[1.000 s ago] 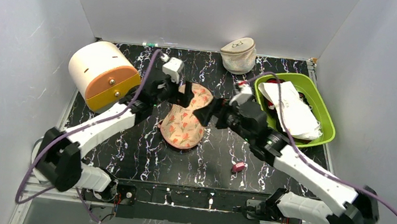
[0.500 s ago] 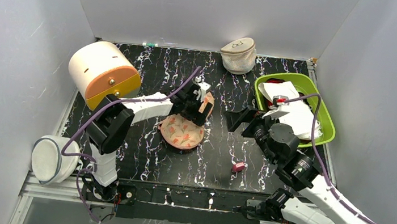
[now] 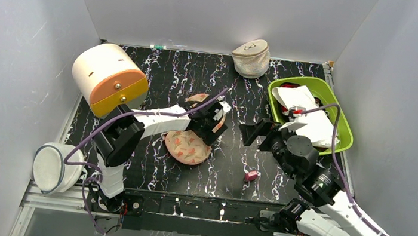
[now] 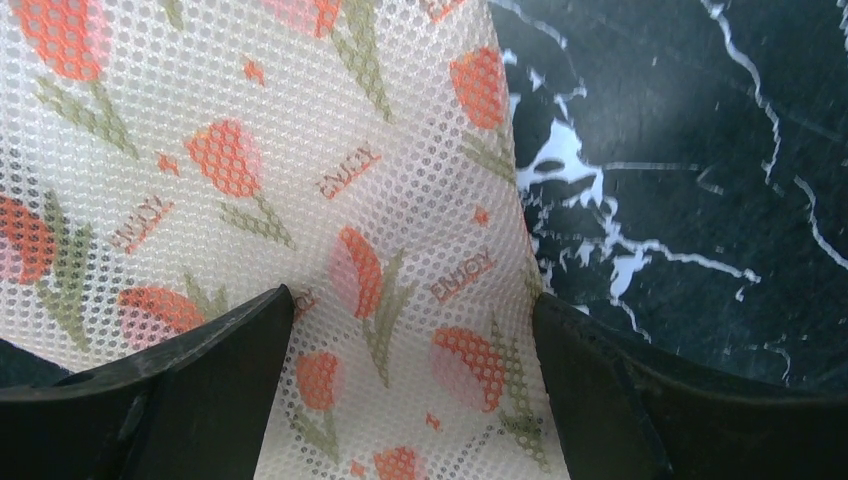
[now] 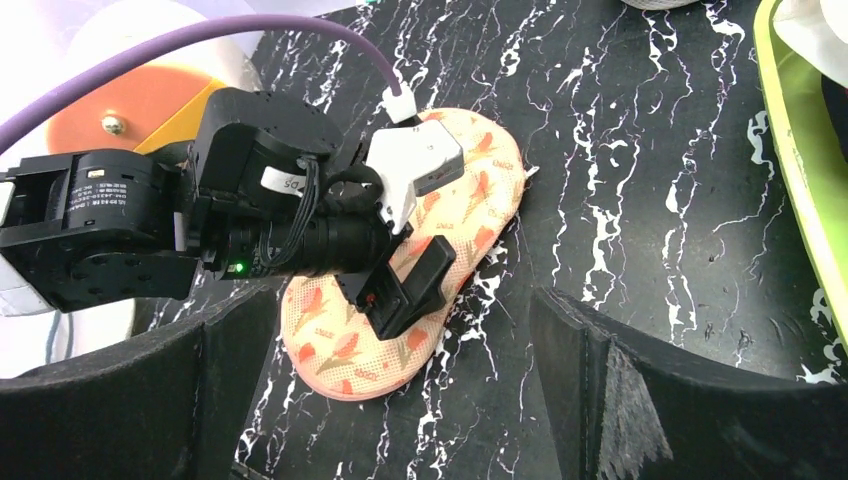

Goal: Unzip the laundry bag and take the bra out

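Left gripper point(image 4: 405, 400), jaws wide, straddles the laundry bag point(image 3: 188, 147) near the middle of the tabletop point(image 3: 240, 92), probably to pinch its fabric; right gripper point(image 3: 248, 133) hangs wide, empty.

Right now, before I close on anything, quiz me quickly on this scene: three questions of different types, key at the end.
1. Fill in: the open left fingers are set over the ____.
2. True or false: the right fingers are shut.
3. The beige mesh pouch stands at the table's: A far edge, B near edge, C middle.
Key: 1 laundry bag; 2 false, they are open; 3 A.
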Action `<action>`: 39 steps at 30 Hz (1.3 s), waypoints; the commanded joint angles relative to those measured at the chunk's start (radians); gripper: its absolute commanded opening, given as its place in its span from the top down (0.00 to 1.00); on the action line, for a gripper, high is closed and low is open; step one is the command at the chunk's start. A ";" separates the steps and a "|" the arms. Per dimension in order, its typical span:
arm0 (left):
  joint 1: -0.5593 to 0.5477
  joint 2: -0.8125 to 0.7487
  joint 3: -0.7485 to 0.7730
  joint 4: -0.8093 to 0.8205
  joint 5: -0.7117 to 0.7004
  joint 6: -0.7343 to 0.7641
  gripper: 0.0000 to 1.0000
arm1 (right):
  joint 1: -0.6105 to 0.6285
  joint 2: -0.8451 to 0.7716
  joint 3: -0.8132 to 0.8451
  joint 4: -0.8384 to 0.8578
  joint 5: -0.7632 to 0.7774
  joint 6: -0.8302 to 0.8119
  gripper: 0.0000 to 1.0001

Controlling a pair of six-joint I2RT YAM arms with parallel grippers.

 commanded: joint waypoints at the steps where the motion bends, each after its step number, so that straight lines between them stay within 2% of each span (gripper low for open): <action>1: -0.004 -0.127 -0.065 -0.097 -0.032 -0.048 0.13 | -0.003 -0.066 -0.018 0.033 0.014 0.002 0.02; 4: -0.004 -0.219 -0.159 -0.134 -0.023 -0.092 0.14 | -0.003 -0.060 0.009 0.016 0.030 -0.031 0.02; 7: -0.004 -0.298 -0.201 -0.229 -0.124 -0.131 0.14 | -0.002 -0.055 0.008 0.010 0.025 -0.034 0.02; 9: -0.004 -0.369 -0.208 -0.279 -0.155 -0.141 0.10 | -0.003 -0.062 -0.016 0.025 -0.001 -0.027 0.02; 11: -0.004 -0.428 -0.195 -0.304 -0.117 -0.144 0.03 | -0.003 -0.068 -0.041 0.047 -0.016 -0.026 0.02; 15: -0.005 -0.480 -0.138 -0.258 0.022 -0.191 0.01 | -0.003 -0.059 -0.034 0.056 -0.013 -0.047 0.02; 19: -0.005 -0.389 -0.038 -0.205 0.000 -0.296 0.02 | -0.003 -0.050 0.038 0.000 -0.014 -0.066 0.02; 24: -0.017 -0.210 0.110 -0.226 -0.201 -0.375 0.17 | -0.003 -0.103 0.098 -0.019 -0.014 -0.054 0.02; 29: -0.050 -0.084 0.222 -0.248 -0.350 -0.424 0.20 | -0.003 -0.131 0.156 -0.088 0.031 -0.094 0.02; 34: -0.104 -0.015 0.258 -0.217 -0.399 -0.427 0.23 | -0.003 -0.175 0.169 -0.130 0.086 -0.109 0.02; 39: -0.169 0.058 0.273 -0.206 -0.524 -0.413 0.36 | -0.003 -0.218 0.168 -0.143 0.111 -0.120 0.02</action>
